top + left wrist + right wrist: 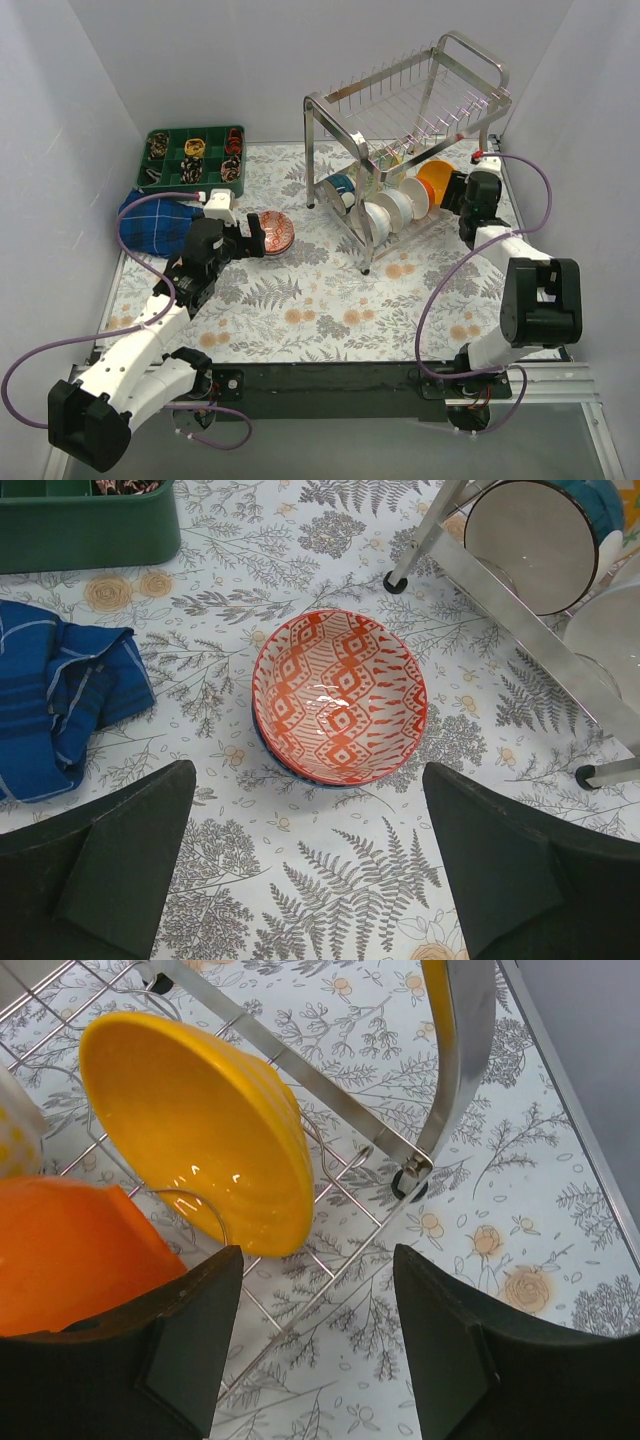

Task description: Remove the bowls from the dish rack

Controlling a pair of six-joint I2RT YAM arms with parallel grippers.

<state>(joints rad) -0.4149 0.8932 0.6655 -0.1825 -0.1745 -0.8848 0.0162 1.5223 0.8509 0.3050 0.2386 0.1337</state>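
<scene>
A red-white patterned bowl [273,233] [340,695] sits on the table, nested in a blue bowl whose rim [285,770] shows beneath it. My left gripper [250,237] [310,855] is open and empty just short of this stack. The steel dish rack [400,110] holds a teal bowl [340,185], white bowls [392,208] and an orange bowl [437,178] on its lower tier. My right gripper [455,192] [318,1340] is open and empty at the rack's right end, beside the orange bowl [70,1250] and a yellow bowl [200,1130].
A green compartment tray [195,157] [90,530] stands at the back left, with a blue cloth [155,222] [60,710] in front of it. The rack's tubular frame [462,1060] and foot [410,1182] are close ahead of my right gripper. The right wall is near.
</scene>
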